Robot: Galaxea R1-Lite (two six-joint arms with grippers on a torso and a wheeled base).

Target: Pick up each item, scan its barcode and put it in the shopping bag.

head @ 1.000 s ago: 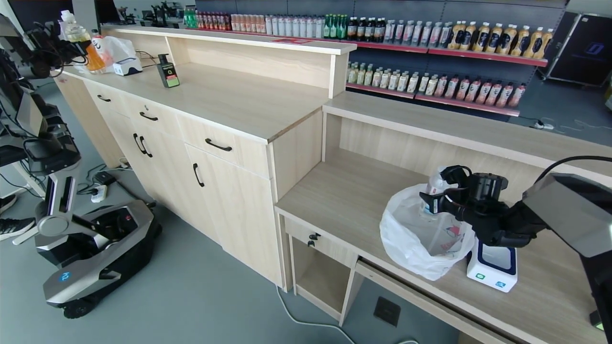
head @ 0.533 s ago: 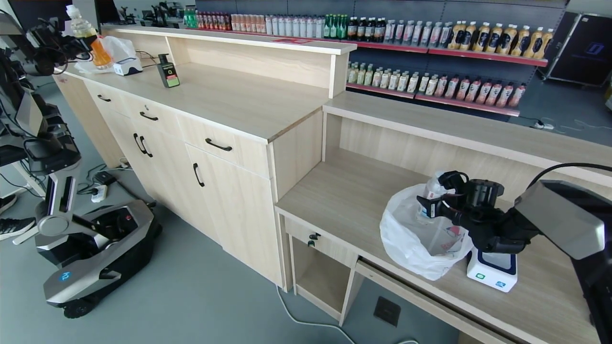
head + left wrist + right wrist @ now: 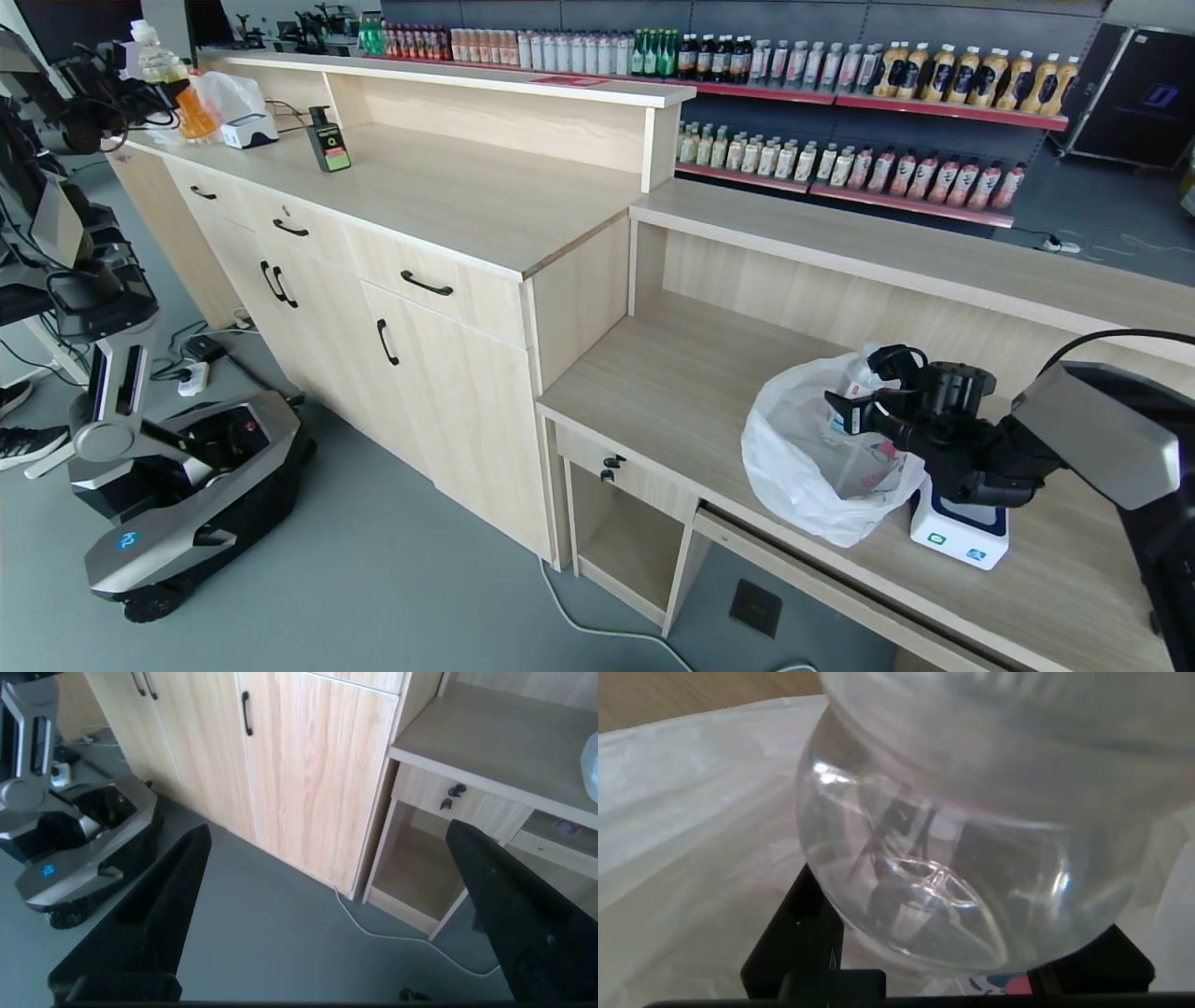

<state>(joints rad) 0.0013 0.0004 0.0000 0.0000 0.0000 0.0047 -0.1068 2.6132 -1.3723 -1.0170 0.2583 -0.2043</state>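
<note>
Head view takes in a low wooden desk (image 3: pixel 672 373) with a white shopping bag (image 3: pixel 808 467) standing on it, mouth open upward, its film thin, crinkled and partly see-through, with some red print on the side. Just beside the bag, on the side nearer the right arm, sits a small white scanner (image 3: pixel 962 539) with a dark top face, touching or nearly touching the bag's lower edge. At the bag's mouth is a clear plastic bottle (image 3: pixel 846 392) with a pale label, roughly upright, its lower part sunk below the bag's rim. The right gripper (image 3: pixel 866 411) is above the bag's mouth on the scanner side, with its black fingers closed on the bottle's sides. From the right wrist, the bottle's (image 3: pixel 943 859) rounded, colourless base is close to the lens, glossy with reflections and a moulded star at its centre; the bag's white film (image 3: pixel 691 812) lies around and beneath it, and the dark fingers (image 3: pixel 808 952) press in on either side of the base. The left gripper (image 3: pixel 327 835) hangs well apart from the bag, over grey floor in front of the desk, its two dark fingers spread wide with nothing between them.
</note>
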